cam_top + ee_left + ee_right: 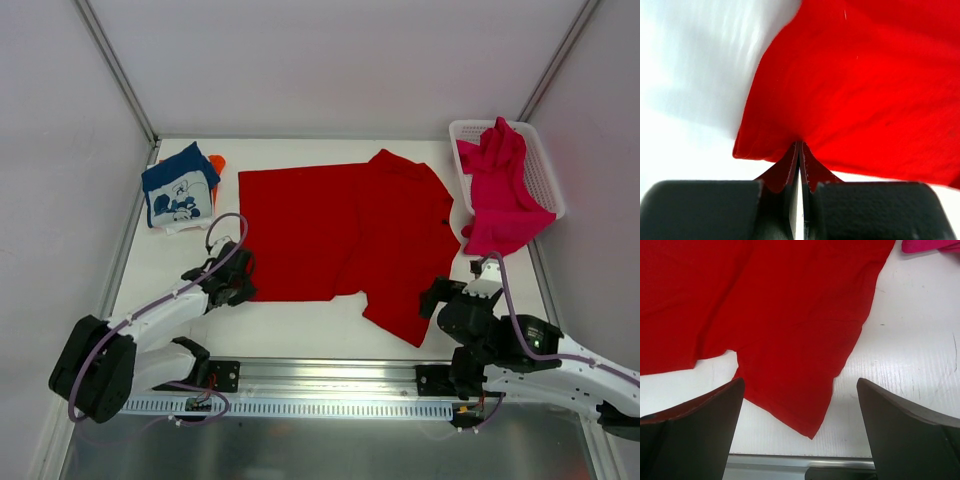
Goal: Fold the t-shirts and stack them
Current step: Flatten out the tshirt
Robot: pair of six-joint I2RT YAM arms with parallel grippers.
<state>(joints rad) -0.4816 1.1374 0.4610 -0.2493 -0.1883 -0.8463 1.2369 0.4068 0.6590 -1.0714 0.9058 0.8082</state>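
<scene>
The bright red t-shirt (340, 235) lies spread across the middle of the table. My left gripper (243, 290) is shut on its near-left corner; the left wrist view shows the jaws (800, 145) pinching a fold of the red cloth (865, 85). Well above the shirt's near-right corner, my right gripper (435, 300) stands wide open. The red corner (790, 315) lies on the table between and beyond its fingers (800, 385), apart from them. A folded navy t-shirt (180, 195) with white print rests on an orange one (217, 162) at the back left. The magenta-pink t-shirt (500, 185) spills out of the basket.
The white mesh basket (545, 160) stands at the back right against the wall. White walls close in the table on three sides. A metal rail (330, 385) with the arm bases runs along the near edge. A bit of pink cloth (925, 245) shows at the right wrist view's top.
</scene>
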